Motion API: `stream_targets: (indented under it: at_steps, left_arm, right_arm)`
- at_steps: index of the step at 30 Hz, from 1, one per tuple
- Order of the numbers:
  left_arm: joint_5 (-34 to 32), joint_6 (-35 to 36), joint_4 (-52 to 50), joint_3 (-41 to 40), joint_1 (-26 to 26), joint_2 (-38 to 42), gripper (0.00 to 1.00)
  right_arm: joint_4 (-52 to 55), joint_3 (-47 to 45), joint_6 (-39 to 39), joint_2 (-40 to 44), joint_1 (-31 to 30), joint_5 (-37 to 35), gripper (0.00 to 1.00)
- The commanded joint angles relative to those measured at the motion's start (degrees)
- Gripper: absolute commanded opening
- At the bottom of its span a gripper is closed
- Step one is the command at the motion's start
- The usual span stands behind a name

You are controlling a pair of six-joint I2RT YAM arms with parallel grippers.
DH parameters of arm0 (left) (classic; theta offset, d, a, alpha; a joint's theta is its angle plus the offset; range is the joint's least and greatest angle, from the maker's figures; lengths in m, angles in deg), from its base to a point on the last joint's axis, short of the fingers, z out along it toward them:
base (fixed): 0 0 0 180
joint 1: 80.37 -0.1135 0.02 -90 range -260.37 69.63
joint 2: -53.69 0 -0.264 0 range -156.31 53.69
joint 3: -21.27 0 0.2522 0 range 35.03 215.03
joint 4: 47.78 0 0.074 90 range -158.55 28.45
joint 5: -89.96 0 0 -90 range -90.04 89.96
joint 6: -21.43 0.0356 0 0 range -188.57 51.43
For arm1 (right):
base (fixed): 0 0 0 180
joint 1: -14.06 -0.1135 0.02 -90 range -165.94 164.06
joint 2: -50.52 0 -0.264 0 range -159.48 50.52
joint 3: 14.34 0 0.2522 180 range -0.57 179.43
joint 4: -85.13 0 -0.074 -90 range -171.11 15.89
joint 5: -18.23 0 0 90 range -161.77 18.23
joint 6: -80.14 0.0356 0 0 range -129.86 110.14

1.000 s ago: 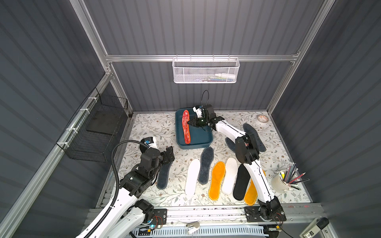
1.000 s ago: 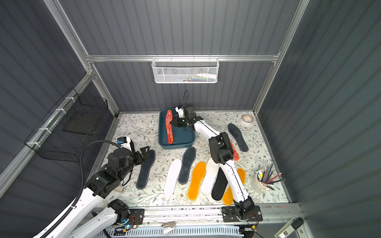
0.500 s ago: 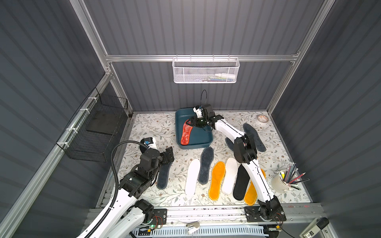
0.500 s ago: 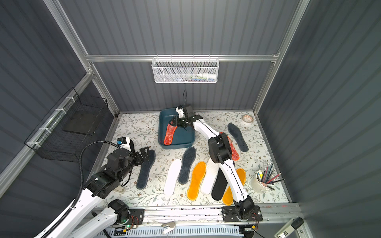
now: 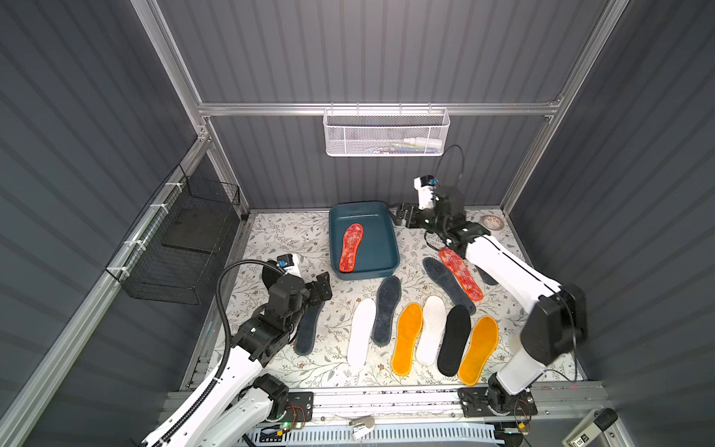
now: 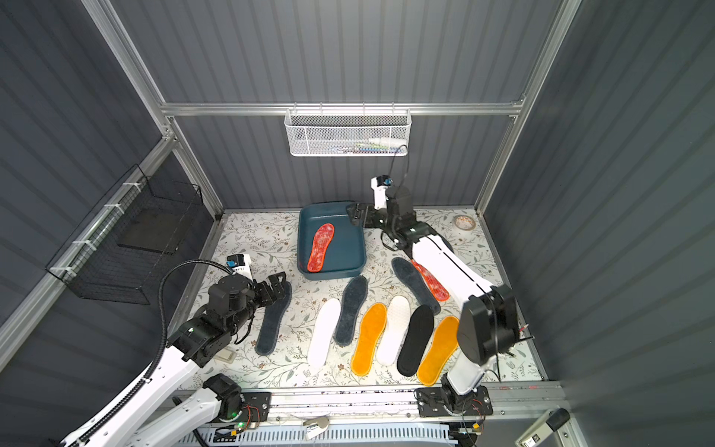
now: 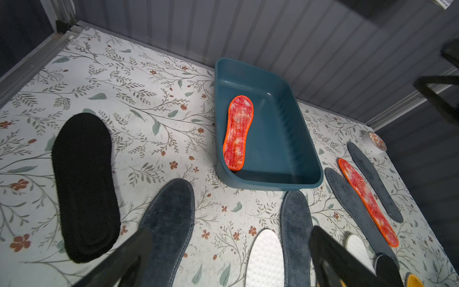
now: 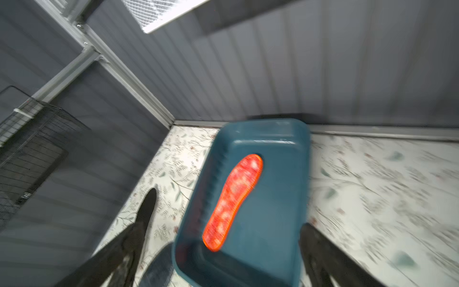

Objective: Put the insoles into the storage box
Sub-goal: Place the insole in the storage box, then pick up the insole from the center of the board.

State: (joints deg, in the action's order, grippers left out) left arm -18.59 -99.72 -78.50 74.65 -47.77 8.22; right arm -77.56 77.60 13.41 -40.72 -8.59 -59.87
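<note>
Storage box [image 5: 379, 247] stands at the far middle of the floral worktop [image 5: 278, 236]. One mottled red-orange insole [image 5: 351, 247] lies slantwise along its left side, and every other insole lies on the worktop, nearer than the box or beside it. The right arm [image 5: 503, 267] stretches over the right-hand cluster. There a second red-orange insole [image 5: 460, 274] touches a grey-blue insole [image 5: 449, 284], and a dark insole [image 7: 375, 181] sits partly under the forearm. A low swing of that arm could drag or flip these. Slanted as it is, the boxed insole takes up floor, so others laid on it may bridge the rim and slide out. The white insole [image 5: 431, 329], black insole [image 5: 454, 340] and orange-yellow insole [image 5: 406, 338] lie flat and close together, which invites a pinch that lifts two or none. The right fingers [image 8: 139, 223] are spread wide and empty high above the worktop, well clear of the box. The left fingers [image 7: 330, 256], equally wide and empty, hover over the toe of the near-left grey-blue insole [image 5: 309, 329].
</note>
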Motion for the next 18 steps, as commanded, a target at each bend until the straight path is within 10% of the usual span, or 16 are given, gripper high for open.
stream_targets:
  at_steps: [1, 9, 18]
  left_arm:
    - [3.23, 1.52, 5.19, -0.2, 0.07, -2.32, 1.0]
    - [7.3, 1.89, 8.94, 0.42, 0.1, -7.73, 1.0]
    - [9.83, 2.18, 9.17, 1.58, 0.09, -9.87, 1.0]
  right_arm:
    - [7.3, -9.44, 0.78, 4.37, 2.95, -6.18, 0.99]
    - [16.93, -26.7, 3.45, 14.51, 13.61, -9.44, 0.95]
    - [18.21, -24.05, 0.17, 8.06, 24.86, -11.88, 0.81]
